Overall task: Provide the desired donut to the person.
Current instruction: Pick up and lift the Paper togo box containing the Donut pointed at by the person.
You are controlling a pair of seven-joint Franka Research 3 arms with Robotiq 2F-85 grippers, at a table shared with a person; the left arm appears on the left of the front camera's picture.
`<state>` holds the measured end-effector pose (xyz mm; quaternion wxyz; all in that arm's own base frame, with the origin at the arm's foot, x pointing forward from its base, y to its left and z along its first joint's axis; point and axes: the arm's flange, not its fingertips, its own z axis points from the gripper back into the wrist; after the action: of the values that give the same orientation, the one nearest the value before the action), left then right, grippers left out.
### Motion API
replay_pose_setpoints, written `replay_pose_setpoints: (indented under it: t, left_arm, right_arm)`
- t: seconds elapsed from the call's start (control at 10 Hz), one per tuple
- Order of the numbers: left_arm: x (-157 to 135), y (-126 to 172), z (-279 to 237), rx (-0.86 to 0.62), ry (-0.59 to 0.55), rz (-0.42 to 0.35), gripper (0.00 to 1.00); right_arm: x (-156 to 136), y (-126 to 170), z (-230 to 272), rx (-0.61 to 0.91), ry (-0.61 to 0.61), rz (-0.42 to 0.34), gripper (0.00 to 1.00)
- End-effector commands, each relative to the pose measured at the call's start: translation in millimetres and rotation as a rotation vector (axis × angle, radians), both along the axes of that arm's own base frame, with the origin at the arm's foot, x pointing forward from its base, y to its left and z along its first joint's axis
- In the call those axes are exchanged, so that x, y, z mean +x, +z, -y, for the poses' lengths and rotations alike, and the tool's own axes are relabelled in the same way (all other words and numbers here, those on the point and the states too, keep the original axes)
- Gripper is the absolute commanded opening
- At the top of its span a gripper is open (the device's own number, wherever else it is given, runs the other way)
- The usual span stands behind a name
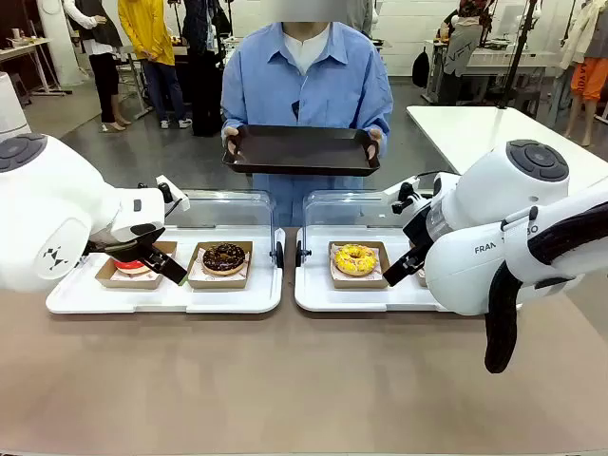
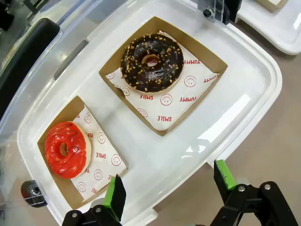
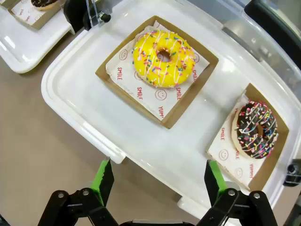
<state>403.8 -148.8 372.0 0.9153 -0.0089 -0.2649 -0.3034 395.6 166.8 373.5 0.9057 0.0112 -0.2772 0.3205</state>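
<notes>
The person (image 1: 304, 81) in a light blue shirt stands at the far side and holds a dark tray (image 1: 302, 150) with both hands. On the left white tray (image 2: 188, 141) lie a red-glazed donut (image 2: 66, 149) and a chocolate donut with nuts (image 2: 151, 62), each in a cardboard box. My left gripper (image 2: 169, 188) hovers open above that tray's near edge. The right white tray (image 3: 94, 108) carries a yellow sprinkled donut (image 3: 163, 58) and a chocolate donut with coloured sprinkles (image 3: 256, 129). Above its near edge my right gripper (image 3: 157, 181) is open and holds nothing.
Clear lids (image 1: 214, 207) stand raised behind both white trays. The tan table (image 1: 285, 380) stretches free in front of them. A white table (image 1: 494, 128) stands at the back right, and other people are farther off at the back left.
</notes>
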Motion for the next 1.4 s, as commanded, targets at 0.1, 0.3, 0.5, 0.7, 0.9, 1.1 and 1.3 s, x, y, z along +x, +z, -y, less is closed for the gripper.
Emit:
replay_pose_setpoints:
  t: [0.1, 0.3, 0.5, 0.7, 0.9, 1.1, 1.3]
  left_arm:
    - [-0.1, 0.0, 0.0, 0.0, 0.0, 0.0, 1.0]
    - [-0.1, 0.0, 0.0, 0.0, 0.0, 0.0, 1.0]
    - [-0.1, 0.0, 0.0, 0.0, 0.0, 0.0, 1.0]
    - [-0.1, 0.0, 0.0, 0.0, 0.0, 0.0, 1.0]
    - [-0.1, 0.0, 0.0, 0.0, 0.0, 0.0, 1.0]
    - [-0.1, 0.0, 0.0, 0.0, 0.0, 0.0, 1.0]
    - [-0.1, 0.0, 0.0, 0.0, 0.0, 0.0, 1.0]
  right_arm:
    - [0.0, 0.0, 0.0, 0.0, 0.0, 0.0, 1.0]
    - [0.0, 0.0, 0.0, 0.0, 0.0, 0.0, 1.0]
    - [0.0, 0.0, 0.0, 0.0, 0.0, 0.0, 1.0]
    - [0.0, 0.0, 0.0, 0.0, 0.0, 0.0, 1.0]
    - [0.0, 0.0, 0.0, 0.0, 0.0, 0.0, 1.0]
    - [0.0, 0.0, 0.0, 0.0, 0.0, 0.0, 1.0]
    - [0.0, 0.0, 0.0, 0.0, 0.0, 0.0, 1.0]
